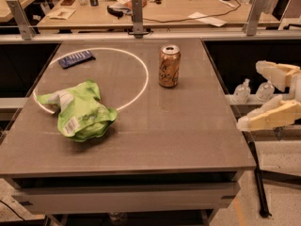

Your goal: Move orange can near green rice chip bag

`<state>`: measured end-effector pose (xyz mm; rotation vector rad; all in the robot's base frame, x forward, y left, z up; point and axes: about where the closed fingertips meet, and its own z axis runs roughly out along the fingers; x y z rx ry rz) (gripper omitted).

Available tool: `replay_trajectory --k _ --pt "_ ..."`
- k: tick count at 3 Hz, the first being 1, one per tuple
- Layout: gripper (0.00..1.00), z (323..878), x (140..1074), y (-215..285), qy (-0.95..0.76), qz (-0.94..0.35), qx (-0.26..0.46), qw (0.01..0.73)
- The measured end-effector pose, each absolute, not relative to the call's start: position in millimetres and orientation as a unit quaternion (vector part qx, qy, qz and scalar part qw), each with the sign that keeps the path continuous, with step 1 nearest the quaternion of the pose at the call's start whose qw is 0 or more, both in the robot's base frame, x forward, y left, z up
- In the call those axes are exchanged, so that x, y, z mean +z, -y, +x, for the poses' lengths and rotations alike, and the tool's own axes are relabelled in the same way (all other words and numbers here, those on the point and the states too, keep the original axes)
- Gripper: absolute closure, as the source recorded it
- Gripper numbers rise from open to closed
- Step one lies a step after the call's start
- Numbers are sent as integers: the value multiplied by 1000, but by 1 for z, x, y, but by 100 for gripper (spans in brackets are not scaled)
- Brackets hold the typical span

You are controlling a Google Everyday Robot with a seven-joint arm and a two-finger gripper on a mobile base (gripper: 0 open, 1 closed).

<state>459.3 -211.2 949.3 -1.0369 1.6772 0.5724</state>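
Note:
The orange can (169, 66) stands upright on the grey table (188, 135), right of centre toward the back. The green rice chip bag (80, 111) lies crumpled on the table's left half, barcode facing front. My gripper (249, 94) is off the table's right edge, level with the can and well to its right. Its two cream fingers (270, 117) are spread apart with nothing between them. A wide stretch of bare table separates the can from the bag.
A dark blue flat wrapper (77, 58) lies at the back left. A white ring (141, 79) is marked on the table; the bag overlaps it. A metal rail (137, 13) and a cluttered desk stand behind. Small bottles (242, 91) sit on a ledge at the right.

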Motion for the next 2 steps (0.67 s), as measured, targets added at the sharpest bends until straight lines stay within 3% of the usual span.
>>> replay_trajectory --k 2 --pt "0 479 923 196 -692 -428 258 522"
